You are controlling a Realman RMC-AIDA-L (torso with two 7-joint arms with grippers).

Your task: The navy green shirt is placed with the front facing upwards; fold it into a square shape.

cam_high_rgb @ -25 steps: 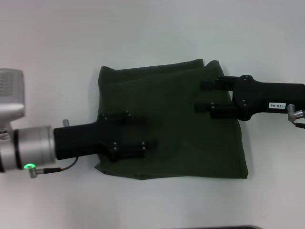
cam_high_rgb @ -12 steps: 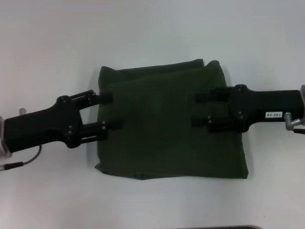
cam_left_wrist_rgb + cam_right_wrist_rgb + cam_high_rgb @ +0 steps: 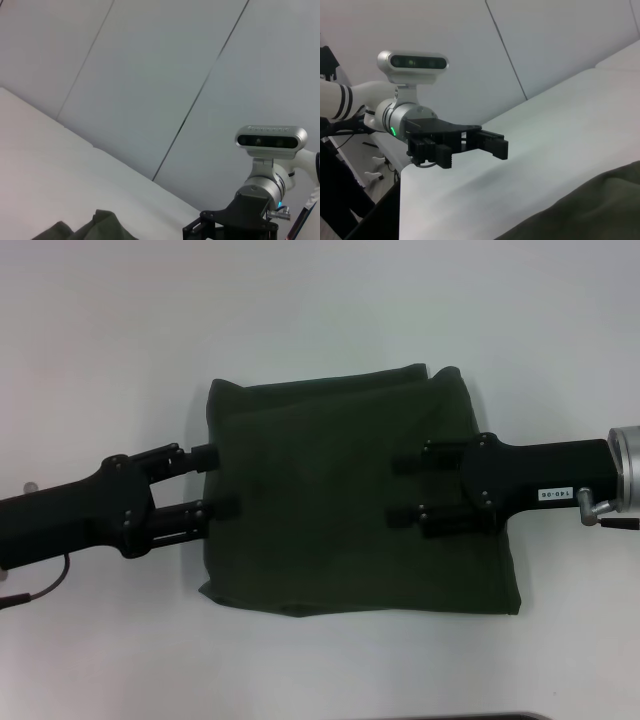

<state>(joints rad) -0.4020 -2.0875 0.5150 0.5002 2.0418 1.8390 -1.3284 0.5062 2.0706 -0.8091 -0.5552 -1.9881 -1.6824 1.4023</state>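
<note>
Olive-green shirt (image 3: 350, 500) folded near-square, plain side up | left gripper (image 3: 215, 483) parted, empty | right gripper (image 3: 408, 492) parted, empty

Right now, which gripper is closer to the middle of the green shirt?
Right. The right gripper hovers over the folded shirt, near its middle; the left gripper sits at its left edge.

The navy green shirt (image 3: 340, 510) lies flat at the centre of the head view — folded into a rough square, plain dark olive side up, with layered edges showing along its top — no print visible
</note>
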